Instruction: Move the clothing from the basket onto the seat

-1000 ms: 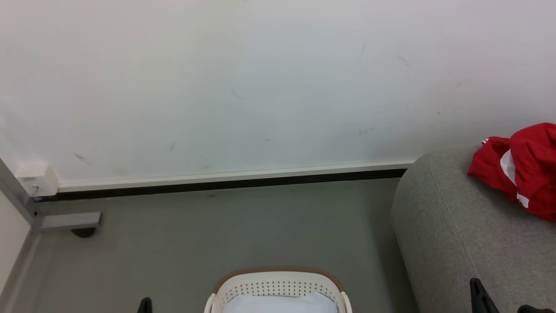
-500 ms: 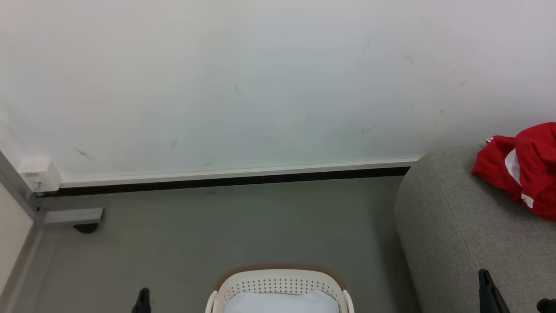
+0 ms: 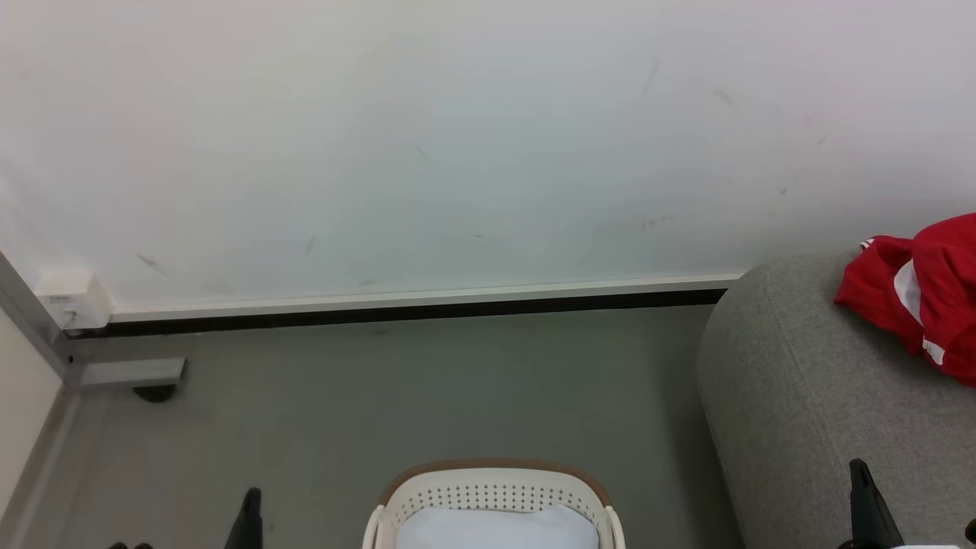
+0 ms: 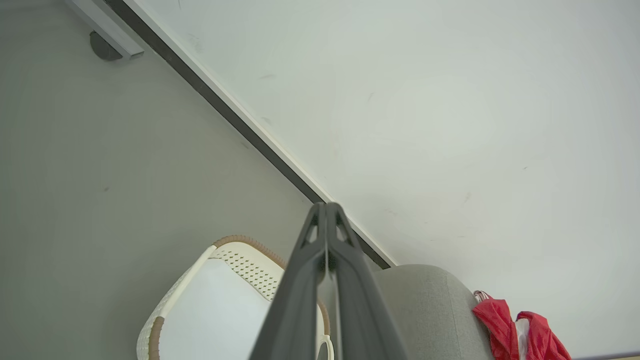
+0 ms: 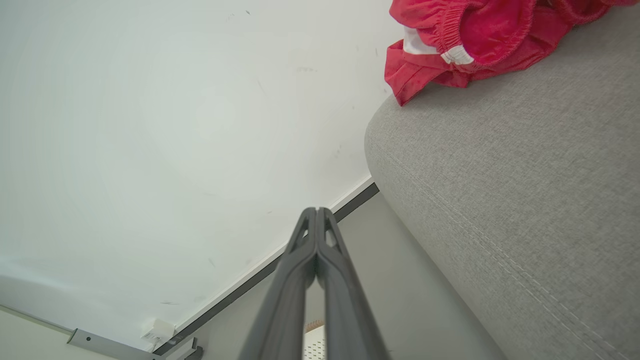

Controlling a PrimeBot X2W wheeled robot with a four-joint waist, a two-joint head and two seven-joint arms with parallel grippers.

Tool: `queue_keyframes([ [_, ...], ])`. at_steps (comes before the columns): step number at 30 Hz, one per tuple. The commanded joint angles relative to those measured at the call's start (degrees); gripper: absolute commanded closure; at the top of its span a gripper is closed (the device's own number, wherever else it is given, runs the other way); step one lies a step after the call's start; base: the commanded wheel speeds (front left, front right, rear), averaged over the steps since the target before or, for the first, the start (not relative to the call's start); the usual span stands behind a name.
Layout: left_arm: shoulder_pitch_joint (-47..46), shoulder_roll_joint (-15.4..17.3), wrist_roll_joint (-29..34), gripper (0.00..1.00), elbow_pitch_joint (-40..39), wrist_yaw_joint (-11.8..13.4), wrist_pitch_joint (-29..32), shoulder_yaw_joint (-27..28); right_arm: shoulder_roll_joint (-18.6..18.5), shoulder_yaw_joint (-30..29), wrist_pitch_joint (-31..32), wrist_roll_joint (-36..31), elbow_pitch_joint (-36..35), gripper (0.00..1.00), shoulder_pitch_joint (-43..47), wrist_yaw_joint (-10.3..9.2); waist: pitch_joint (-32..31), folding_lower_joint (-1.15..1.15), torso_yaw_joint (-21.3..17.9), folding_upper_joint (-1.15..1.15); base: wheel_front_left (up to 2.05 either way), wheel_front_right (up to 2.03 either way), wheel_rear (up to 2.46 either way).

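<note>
Dark jaws of left gripper (image 4: 326, 205) and right gripper (image 5: 316, 209) pressed together, empty; red clothing (image 5: 465, 30) on grey seat (image 5: 525, 175)

wall (image 3: 457, 137): white, scuffed | skirting (image 3: 412, 313): black | floor (image 3: 427, 396): grey | metal rail (image 3: 130, 372): left

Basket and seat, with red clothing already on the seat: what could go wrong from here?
1. The clothing lies near the seat's rounded end by the wall; a nudge might slide it off.
2. The basket is partly cut off in each view, so a leftover garment could be missed.
3. The shut right claw hangs close to the seat's side and might snag the fabric when swinging.
</note>
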Motion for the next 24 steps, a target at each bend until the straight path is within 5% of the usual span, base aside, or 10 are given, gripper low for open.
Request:
queue_keyframes([
  [1, -1.4, 0.1, -1.8, 1.00, -0.6, -0.5, 0.4, 0.5, -0.6, -0.3, 0.5, 1.9, -1.0, 1.00, -1.4, -0.05, 0.0, 0.00, 0.0, 0.00, 0.00, 0.00, 0.00],
  [24, -3.7, -0.9, -15.3, 1.00, -0.7, -3.1, 4.3, 3.2, -0.8, -1.0, 4.4, 18.2, -2.6, 1.00, -2.6, -0.08, 0.9, 0.00, 0.8, 0.00, 0.00, 0.00, 0.00],
])
